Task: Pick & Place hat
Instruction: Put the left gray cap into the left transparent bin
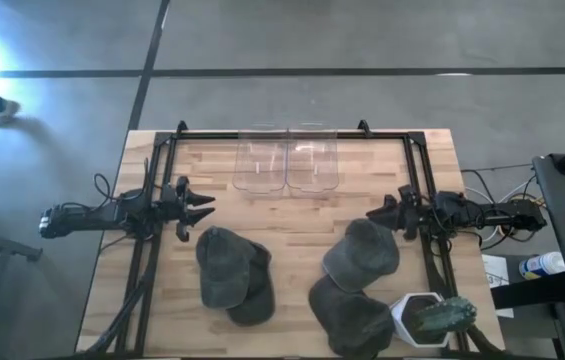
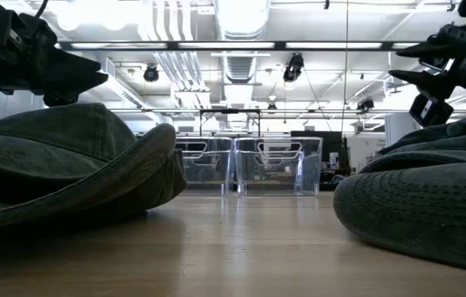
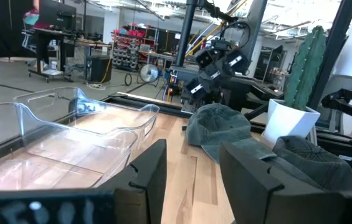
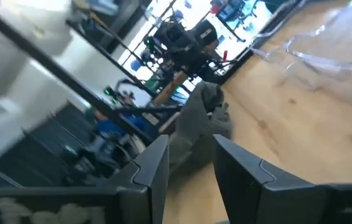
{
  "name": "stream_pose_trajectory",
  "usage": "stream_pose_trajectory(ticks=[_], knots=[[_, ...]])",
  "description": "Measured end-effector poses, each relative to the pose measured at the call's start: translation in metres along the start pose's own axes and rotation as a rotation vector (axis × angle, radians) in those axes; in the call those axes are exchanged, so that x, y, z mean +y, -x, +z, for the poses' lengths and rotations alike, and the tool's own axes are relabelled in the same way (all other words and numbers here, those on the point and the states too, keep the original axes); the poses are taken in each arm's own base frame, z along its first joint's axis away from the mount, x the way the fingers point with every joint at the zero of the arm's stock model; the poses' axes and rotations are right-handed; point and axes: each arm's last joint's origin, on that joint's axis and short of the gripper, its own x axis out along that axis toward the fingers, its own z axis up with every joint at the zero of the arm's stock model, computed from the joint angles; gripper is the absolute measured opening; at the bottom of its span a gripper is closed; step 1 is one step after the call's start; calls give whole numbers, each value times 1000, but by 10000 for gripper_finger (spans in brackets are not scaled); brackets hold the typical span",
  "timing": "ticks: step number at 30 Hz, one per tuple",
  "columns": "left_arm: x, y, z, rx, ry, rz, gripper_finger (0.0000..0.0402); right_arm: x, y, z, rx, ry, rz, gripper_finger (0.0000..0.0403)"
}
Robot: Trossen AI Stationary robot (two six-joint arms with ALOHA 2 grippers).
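Several dark green hats lie on the wooden table. Two overlap in a left pile [image 1: 232, 272] [image 2: 68, 165]. On the right, one hat [image 1: 362, 250] [image 3: 219, 121] lies above another [image 1: 347, 315] [image 3: 306, 162]. My left gripper [image 1: 200, 207] [image 3: 191, 180] hovers open above the table, just beyond the left pile toward the left edge. My right gripper [image 1: 377, 213] [image 4: 188, 168] hovers open at the far right corner of the upper right hat and touches nothing. In the right wrist view the left pile [image 4: 197, 124] shows ahead of it.
Two clear plastic bins [image 1: 260, 158] [image 1: 312, 158] stand side by side at the far edge of the table. A cactus in a white pot [image 1: 427, 318] [image 3: 291, 121] stands at the near right corner. A black frame [image 1: 292, 131] borders the table. Bare wood lies between the hats and the bins.
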Motion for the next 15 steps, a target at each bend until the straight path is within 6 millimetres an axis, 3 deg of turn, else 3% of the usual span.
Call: stream_pose_trajectory(ticks=[5, 11, 15], knots=[[0, 0, 0, 0, 0, 0, 140, 0, 0, 0, -7, -153, 5, 118], [0, 0, 0, 0, 0, 0, 140, 9, 0, 9, -95, -212, 91, 118], [0, 0, 0, 0, 0, 0, 140, 5, -5, 5, -61, -278, 40, 118]])
